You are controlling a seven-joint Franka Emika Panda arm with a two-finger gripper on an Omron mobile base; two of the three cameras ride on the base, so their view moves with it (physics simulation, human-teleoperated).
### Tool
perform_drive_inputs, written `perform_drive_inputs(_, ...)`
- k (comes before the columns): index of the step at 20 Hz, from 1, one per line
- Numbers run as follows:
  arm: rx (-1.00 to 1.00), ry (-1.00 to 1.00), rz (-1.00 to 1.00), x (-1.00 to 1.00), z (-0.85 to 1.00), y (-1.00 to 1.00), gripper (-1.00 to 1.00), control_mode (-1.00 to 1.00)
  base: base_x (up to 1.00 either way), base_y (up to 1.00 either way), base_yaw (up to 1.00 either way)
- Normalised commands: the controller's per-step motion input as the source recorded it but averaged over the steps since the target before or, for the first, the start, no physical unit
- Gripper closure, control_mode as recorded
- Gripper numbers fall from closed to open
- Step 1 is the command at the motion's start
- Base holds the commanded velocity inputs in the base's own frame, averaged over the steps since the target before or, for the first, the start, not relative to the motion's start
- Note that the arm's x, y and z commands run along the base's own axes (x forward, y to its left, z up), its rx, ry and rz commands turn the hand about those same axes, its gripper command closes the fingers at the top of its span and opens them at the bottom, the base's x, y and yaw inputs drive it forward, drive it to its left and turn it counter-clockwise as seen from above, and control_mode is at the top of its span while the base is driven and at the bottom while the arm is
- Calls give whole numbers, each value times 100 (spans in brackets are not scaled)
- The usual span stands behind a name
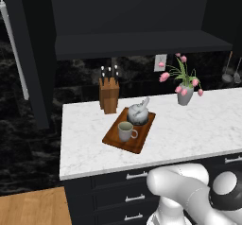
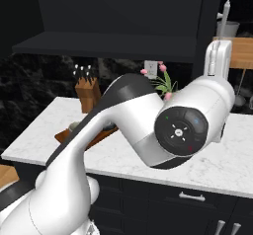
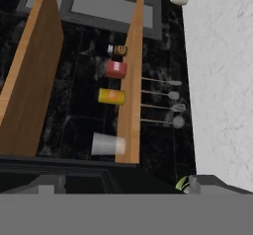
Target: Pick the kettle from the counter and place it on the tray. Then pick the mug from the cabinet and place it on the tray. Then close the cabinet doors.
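The silver-grey kettle [image 1: 138,113] and the pale mug [image 1: 125,131] both stand on the reddish-brown tray [image 1: 138,142], which lies on the white marble counter [image 1: 198,129]. Above it the black cabinet [image 1: 137,43] is open, its dark shelf bare. The left cabinet door [image 1: 29,54] is swung out, its silver bar handle [image 1: 14,49] showing. The arm rises far to the right, with the white hand [image 2: 218,56] beside the right door's edge [image 2: 210,26]. My gripper [image 3: 126,183] is open, its dark tips wide apart with nothing between them.
A wooden knife block [image 1: 109,94] and a vase of pink flowers [image 1: 185,90] stand at the back of the counter. The hand view faces wooden wall shelves [image 3: 129,91] holding a cup [image 3: 107,144] and cans [image 3: 111,96], with hanging utensils [image 3: 163,100].
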Motion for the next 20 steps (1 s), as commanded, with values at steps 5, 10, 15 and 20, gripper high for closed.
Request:
perform_drive_inputs(5,-1,0,13,2,0,17,-100,-100,0,0,0)
perform_drive_inputs(10,-3,0,12,0,0,33,-100,-100,0,0,0)
perform_drive_inputs(15,-2,0,10,2,0,24,-100,-100,0,0,0)
perform_drive_inputs(20,-1,0,11,0,0,39,-100,-100,0,0,0)
